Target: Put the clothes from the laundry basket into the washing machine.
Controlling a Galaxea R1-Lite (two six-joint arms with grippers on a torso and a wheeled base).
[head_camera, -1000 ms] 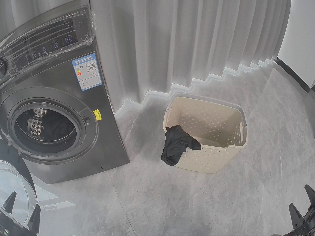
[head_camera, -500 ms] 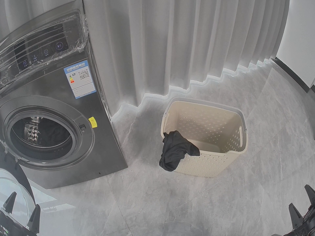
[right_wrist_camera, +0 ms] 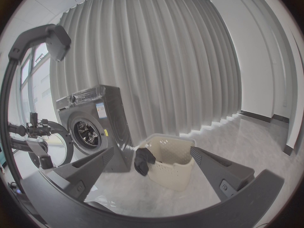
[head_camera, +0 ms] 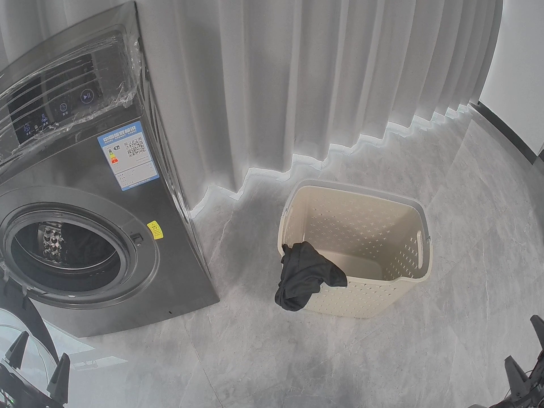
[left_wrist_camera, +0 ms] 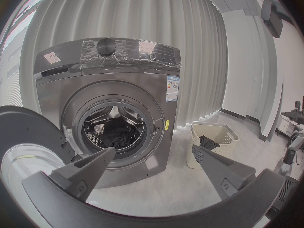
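Curtain [head_camera: 317, 58]: grey, pleated, across the far side.
Washing machine [head_camera: 85, 199]: grey, far left, door [left_wrist_camera: 25, 133] open, dark clothes [left_wrist_camera: 118, 136] inside; blue-white label [head_camera: 127, 155] and yellow sticker [head_camera: 154, 230] on its front, print unreadable.
Laundry basket [head_camera: 362, 304]: cream, right of the machine.
Garment [head_camera: 303, 276]: black, draped over the basket's near-left rim.
Left gripper [left_wrist_camera: 152, 149]: near left, spread wide, empty.
Right gripper [right_wrist_camera: 152, 149]: near right, spread wide, empty.

I see the grey marbled floor [head_camera: 340, 364] carrying the washing machine [head_camera: 175, 267] and, near on its right, the laundry basket [head_camera: 362, 300].
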